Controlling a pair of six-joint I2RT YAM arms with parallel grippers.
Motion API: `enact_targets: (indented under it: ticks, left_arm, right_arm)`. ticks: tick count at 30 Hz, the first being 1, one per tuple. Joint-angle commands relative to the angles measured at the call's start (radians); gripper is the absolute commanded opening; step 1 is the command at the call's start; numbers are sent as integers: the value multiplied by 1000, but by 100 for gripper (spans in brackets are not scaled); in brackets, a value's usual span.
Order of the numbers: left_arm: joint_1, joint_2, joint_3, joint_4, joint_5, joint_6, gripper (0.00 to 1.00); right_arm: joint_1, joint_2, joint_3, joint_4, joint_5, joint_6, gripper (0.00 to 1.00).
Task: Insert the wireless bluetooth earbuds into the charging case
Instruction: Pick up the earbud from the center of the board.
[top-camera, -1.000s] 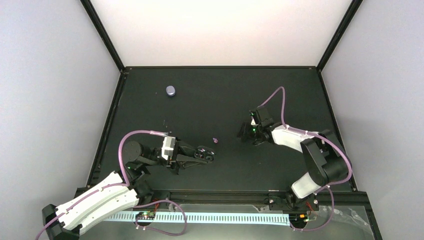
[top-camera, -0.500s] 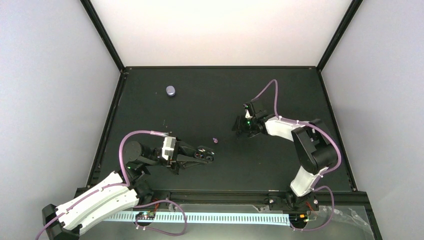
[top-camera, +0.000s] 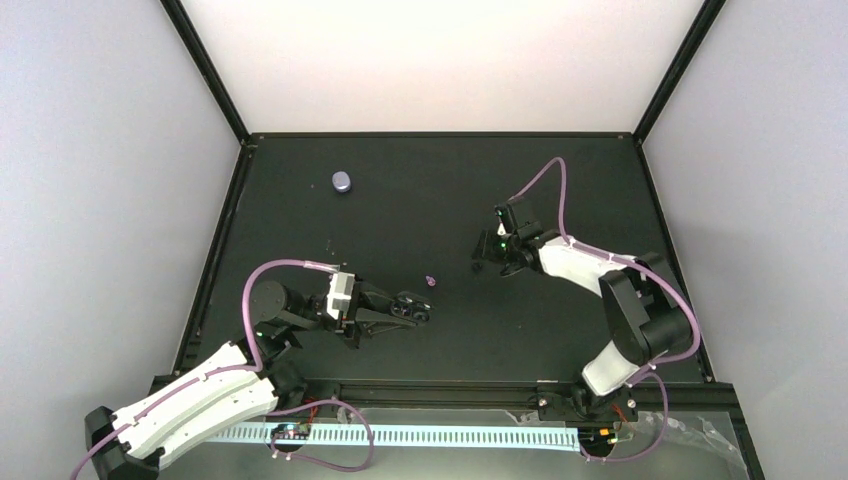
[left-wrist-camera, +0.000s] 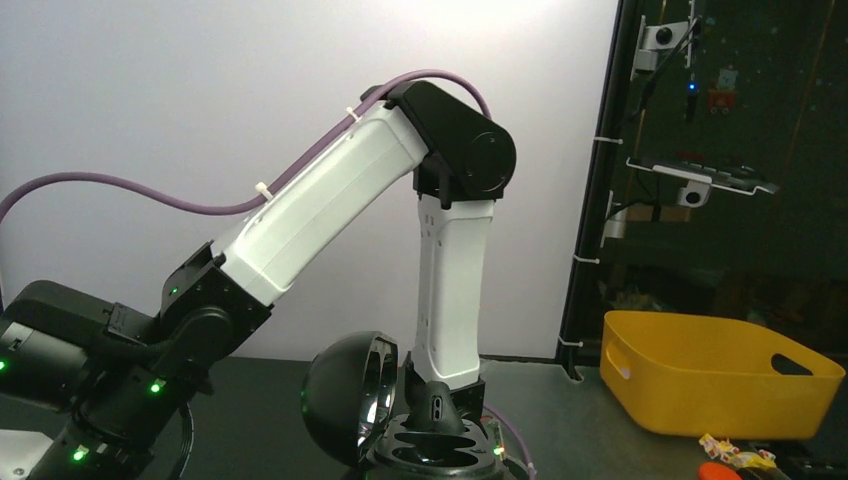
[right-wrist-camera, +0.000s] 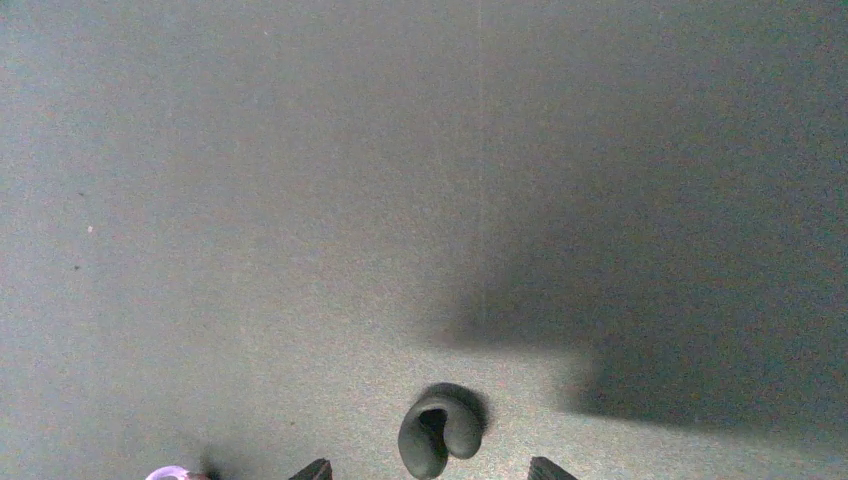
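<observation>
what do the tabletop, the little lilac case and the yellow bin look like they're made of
The tabletop: a dark matte sheet, faintly grainy with no glare, perhaps rubber or coated board.
The lilac case: probably smooth plastic, from its rounded, evenly coloured shell; too small to judge gloss.
The yellow bin: likely moulded plastic, with uniform colour, rounded corners and a cut-out handle.
</observation>
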Motion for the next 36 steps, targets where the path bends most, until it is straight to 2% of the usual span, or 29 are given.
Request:
enact_targets:
  ticks: [1,13,31,36]
  left_arm:
    - [-7,-2,38,11,5,10,2]
    - [-8,-14,38,5,2,13,2]
    - [-6,-6,41,-2,-1,17,2]
    - [-6,-4,41,-4,-1,16,2]
  right_arm:
    - [13,52,19,-14,-44,29,50]
    - [21,151,70,4,-82,48,50]
    - [76,297,268,-111,-123,-130,50]
    - [87,256,271,-127,-63,-134,50]
